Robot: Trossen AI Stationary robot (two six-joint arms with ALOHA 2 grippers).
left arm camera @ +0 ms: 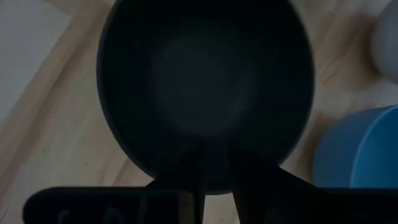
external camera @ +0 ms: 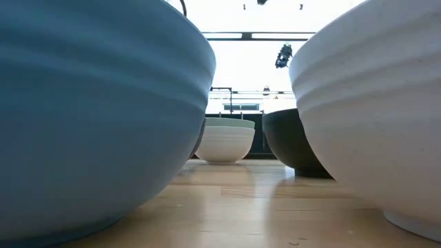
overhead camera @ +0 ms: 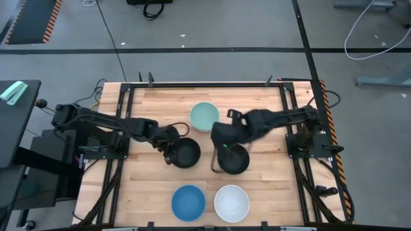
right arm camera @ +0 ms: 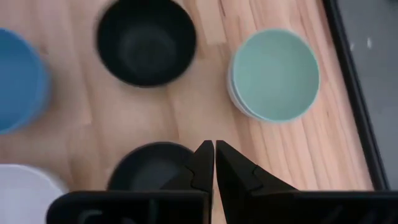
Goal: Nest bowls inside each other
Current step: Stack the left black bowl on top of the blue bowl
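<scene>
- The light wooden bench point(overhead camera: 270, 186) is bordered by a black metal frame point(overhead camera: 205, 84) on all sides. Bare wood lies open along its far edge and in both near corners.
- The middle is crowded: the two arms reach in from opposite sides, and their tips are near each other, the left at one of two bowls standing close together, the right high above the other.
- A ribbed round blue bowl point(overhead camera: 188, 202) and a ribbed round white bowl point(overhead camera: 231, 203) stand just beside each other at the near edge. A strip of free wood lies between them and the middle pair.
- The left end effector point(overhead camera: 170, 153) is at the left rim of the left black round bowl point(overhead camera: 187, 154). Its wrist view looks straight down into that bowl point(left arm camera: 199, 87). Its fingers are nearly closed; whether they are gripping cannot be told.
- The right end effector point(right arm camera: 214, 155) has its fingertips drawn almost together, leaving only a sliver, and nothing shows between them. It is high above the right black round bowl point(right arm camera: 146, 171), on the side facing the other black bowl.
- A mint green round bowl point(right arm camera: 273, 74) sits nested inside a second white bowl point(right arm camera: 235, 102), of which only a rim edge shows. This pair stands behind the black ones, towards the far edge.
- Count: two black bowls, two white, one blue and one mint green, six in all. One pair is nested and four stand singly.
</scene>
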